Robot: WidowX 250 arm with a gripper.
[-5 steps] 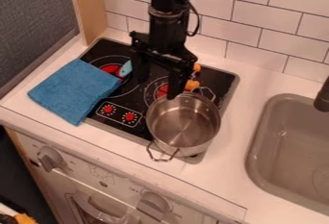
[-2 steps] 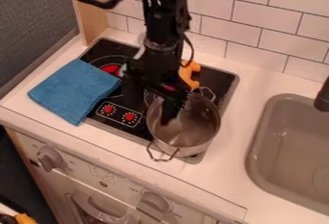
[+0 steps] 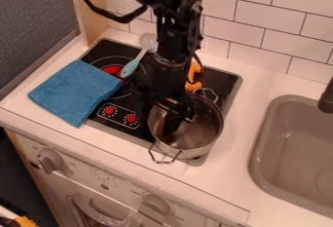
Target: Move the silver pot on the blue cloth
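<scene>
My end effector [image 3: 155,119] is spread, one finger inside the silver pot [image 3: 199,134], the other outside its left wall. The pot sits at the stove's [image 3: 224,82] near right. An off-centre pinch could let it swing or slip before reaching the blue cloth [image 3: 75,92].

A blue-handled utensil [image 3: 129,68] and orange toy [image 3: 193,86] lie on the stove [image 3: 223,81], near a sink [image 3: 286,143] in the bench [image 3: 237,172]
</scene>
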